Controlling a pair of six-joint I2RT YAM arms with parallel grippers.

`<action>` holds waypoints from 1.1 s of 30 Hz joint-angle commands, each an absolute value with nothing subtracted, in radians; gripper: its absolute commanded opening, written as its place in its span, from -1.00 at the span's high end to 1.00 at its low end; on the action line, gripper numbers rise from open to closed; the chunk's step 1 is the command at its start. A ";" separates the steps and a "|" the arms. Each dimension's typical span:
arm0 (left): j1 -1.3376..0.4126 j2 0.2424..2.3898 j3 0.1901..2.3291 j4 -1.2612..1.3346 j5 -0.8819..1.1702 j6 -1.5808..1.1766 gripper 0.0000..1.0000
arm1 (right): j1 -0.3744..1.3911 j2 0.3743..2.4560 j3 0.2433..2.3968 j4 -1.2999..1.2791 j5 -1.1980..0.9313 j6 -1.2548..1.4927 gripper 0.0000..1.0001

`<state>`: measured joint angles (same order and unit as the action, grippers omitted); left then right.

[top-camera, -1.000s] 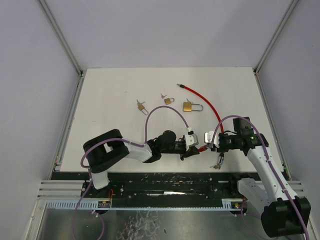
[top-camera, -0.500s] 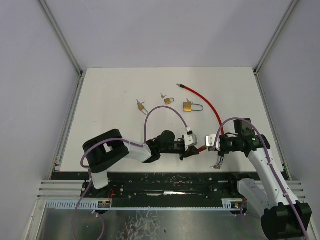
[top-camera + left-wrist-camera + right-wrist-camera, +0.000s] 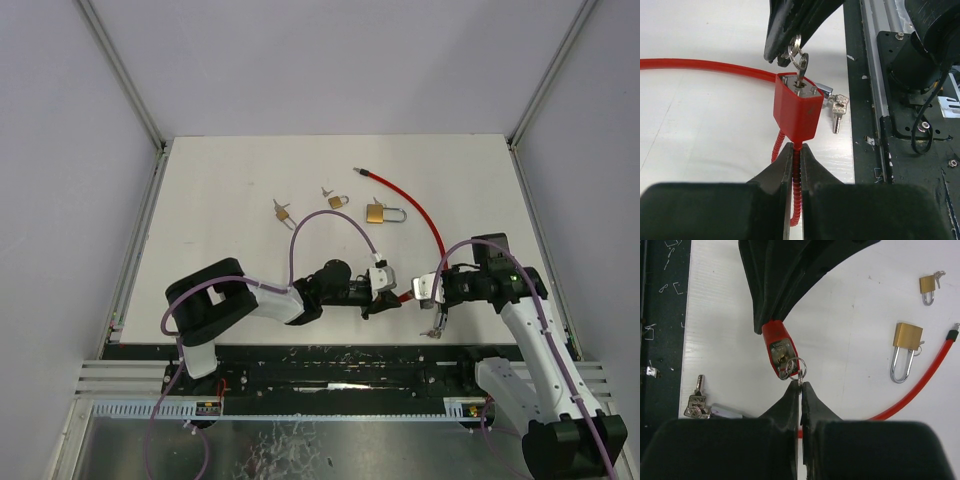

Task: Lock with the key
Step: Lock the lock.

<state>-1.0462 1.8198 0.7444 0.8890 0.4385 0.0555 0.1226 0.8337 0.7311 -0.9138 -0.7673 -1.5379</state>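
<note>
**While the key (image 3: 801, 66) stands in the red lock (image 3: 796, 110), it is held from both sides**

Where the lock hangs over the tabletop's (image 3: 220, 200) near edge, right of the middle, the right gripper (image 3: 800, 390) is pinched on the key. The left gripper (image 3: 795, 160) is clamped on the red cable (image 3: 705, 67) just behind the lock. Spare keys (image 3: 838, 109) lie beside it; brass padlocks (image 3: 907, 336) sit farther off.

My left arm (image 3: 250, 295) lies low along the near edge and reaches to the right. My left gripper (image 3: 390, 297) points toward the other, its fingers (image 3: 777, 170) pressed together on a red cable (image 3: 796, 192). My right arm (image 3: 535, 330) rises from its base and folds leftward at the elbow. My right gripper (image 3: 415, 296) faces the left one, close by, its fingers (image 3: 790, 400) pinching a key (image 3: 800, 376) at their tips.
</note>
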 commanded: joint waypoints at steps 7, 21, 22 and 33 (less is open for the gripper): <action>-1.037 1.814 0.787 0.898 0.391 0.036 1.00 | 0.127 0.702 0.784 -1.029 -0.761 -1.788 0.92; -1.019 1.810 0.787 0.903 0.281 -0.005 1.00 | 0.127 0.642 0.700 -1.065 -0.705 -1.829 0.55; -1.020 1.808 0.782 0.909 0.270 -0.004 1.00 | 0.127 0.640 0.694 -1.075 -0.706 -1.833 0.55; -1.032 1.795 0.751 0.954 0.252 0.041 1.00 | 0.127 0.715 0.820 -0.911 -0.847 -1.249 -0.06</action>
<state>-1.0256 1.8202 0.7506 0.8684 0.2672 0.0055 0.1226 0.6575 0.7177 -0.9958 -0.7353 -1.5192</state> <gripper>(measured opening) 0.023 0.458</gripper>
